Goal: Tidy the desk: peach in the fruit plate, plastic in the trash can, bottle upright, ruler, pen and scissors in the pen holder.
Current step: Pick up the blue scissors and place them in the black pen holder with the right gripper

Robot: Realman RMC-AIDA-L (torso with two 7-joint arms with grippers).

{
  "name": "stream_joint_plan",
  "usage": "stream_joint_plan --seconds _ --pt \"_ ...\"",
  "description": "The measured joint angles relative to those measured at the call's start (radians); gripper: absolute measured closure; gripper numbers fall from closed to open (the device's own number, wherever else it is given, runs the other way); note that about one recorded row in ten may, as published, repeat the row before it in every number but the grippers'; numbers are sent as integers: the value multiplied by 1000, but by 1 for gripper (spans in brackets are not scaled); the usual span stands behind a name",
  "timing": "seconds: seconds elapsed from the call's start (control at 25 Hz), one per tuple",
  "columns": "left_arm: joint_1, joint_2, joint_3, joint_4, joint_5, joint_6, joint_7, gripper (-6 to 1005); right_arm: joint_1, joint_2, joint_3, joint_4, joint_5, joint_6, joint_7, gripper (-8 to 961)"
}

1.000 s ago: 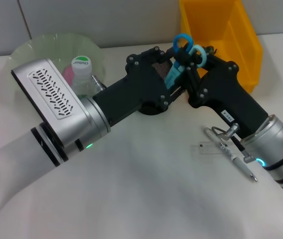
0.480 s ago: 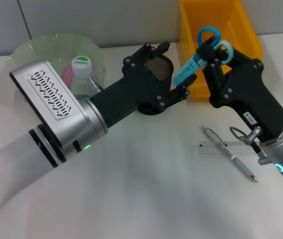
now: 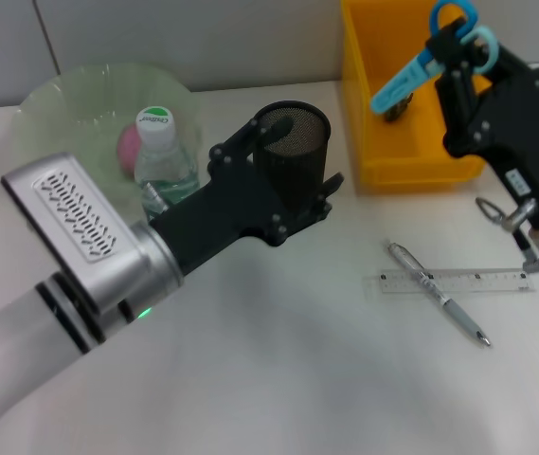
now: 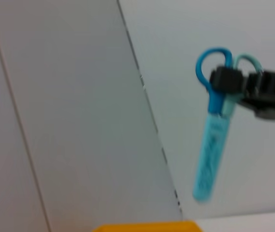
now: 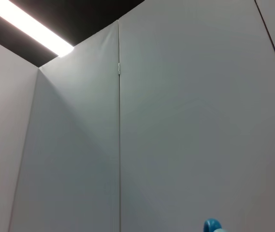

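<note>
My right gripper [image 3: 454, 45] is shut on the blue scissors [image 3: 411, 76] and holds them by the handles, high over the yellow trash bin [image 3: 411, 166], sheathed blades pointing down and left. The scissors also show in the left wrist view [image 4: 213, 140] and, as a handle tip, in the right wrist view [image 5: 212, 225]. My left gripper [image 3: 293, 169] is open beside the black mesh pen holder [image 3: 293, 133], which stands upright on the desk. The pen [image 3: 437, 294] lies across the clear ruler [image 3: 468, 281]. The bottle [image 3: 163, 152] stands upright beside the pink peach [image 3: 128, 142] in the green plate [image 3: 61, 104].
The yellow bin stands at the back right against the wall, with a small dark item [image 3: 397, 109] inside. My left arm [image 3: 108, 256] crosses the desk's left half. The plate sits at the back left.
My right gripper has lifted the scissors away from the pen holder, up and right to above the yellow bin. My left arm has drawn back slightly, and the pen holder now stands less covered.
</note>
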Motion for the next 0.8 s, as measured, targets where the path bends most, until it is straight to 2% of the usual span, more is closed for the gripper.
stream_joint_plan --seconds 0.08,0.16,0.2,0.44,0.48,0.8 --pt "37 2 -1 0 0 1 6 201 25 0 25 -40 2 28 26 865" --pt "37 2 -1 0 0 1 6 201 35 0 28 -46 2 40 28 862" --pt "85 6 -6 0 1 9 8 201 54 -1 32 -62 2 74 38 861" --pt "146 9 -9 4 0 21 8 201 112 0 35 -83 2 167 50 853" --pt "158 10 -10 2 -1 25 8 201 138 0 37 -84 2 221 52 852" --pt "205 12 -32 -2 -8 52 -5 201 220 3 42 -78 1 413 55 841"
